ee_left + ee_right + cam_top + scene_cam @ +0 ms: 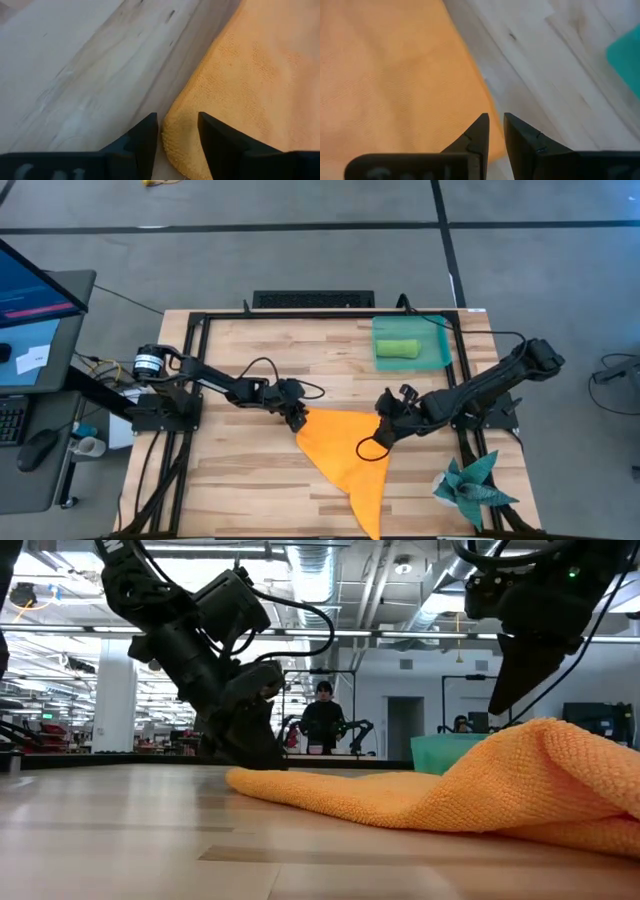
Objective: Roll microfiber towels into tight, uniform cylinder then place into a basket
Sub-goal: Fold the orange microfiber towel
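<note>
The orange towel lies on the table as a triangle, its long point toward the near edge. My left gripper is closing on its far left corner. My right gripper is nearly shut and empty above its far right corner, where the cloth rises in a hump. The lime green towel lies rolled up inside the teal tray at the far right. My left gripper has the orange towel's rounded far left corner between its two fingers, coming slanting down from the table's left. That corner lies low on the table. My right gripper is above the towel's edge at the far right corner with nothing between its two fingers, coming slanting down from the table's right. The cloth there lies on the table, and the rest lies slack.
A dark teal spiky plant stands at the near right corner. A black frame runs around the table. A monitor and desk stand beyond the left edge. A person stands far back in the room.
</note>
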